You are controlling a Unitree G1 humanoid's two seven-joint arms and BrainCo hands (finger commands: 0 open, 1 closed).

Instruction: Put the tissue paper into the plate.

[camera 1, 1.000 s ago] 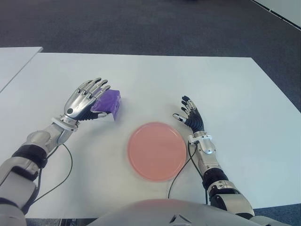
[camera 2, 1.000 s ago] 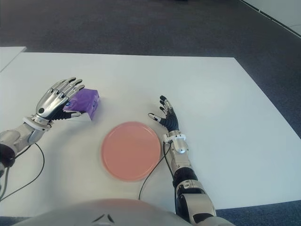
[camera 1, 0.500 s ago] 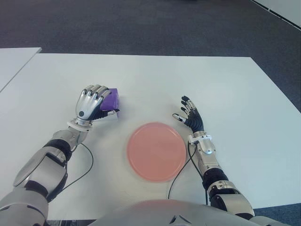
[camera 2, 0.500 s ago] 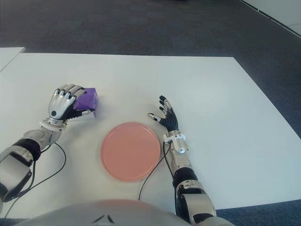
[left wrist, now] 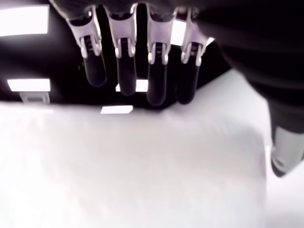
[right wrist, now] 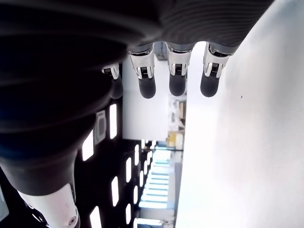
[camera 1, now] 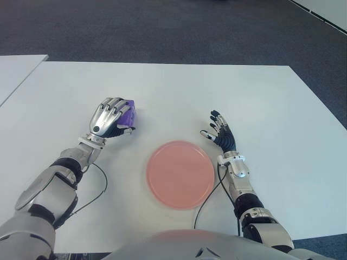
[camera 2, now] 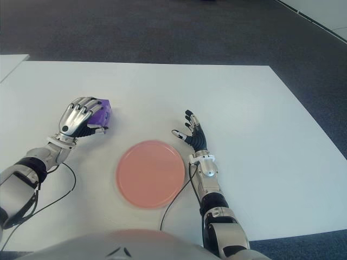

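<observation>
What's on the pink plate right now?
Nothing shows on the pink plate. The purple tissue pack is in the left hand, mostly covered by fingers; right hand idle beside the plate.

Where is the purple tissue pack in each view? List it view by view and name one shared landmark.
Left eye view: tissue pack under the curled fingers of the left hand, up and left of the pink plate.
Right eye view: same spot, in the left hand, up-left of the plate.
Left wrist view: not identifiable.
Right wrist view: not in it.
Shared landmark: the pink plate, in both eye views.
</observation>
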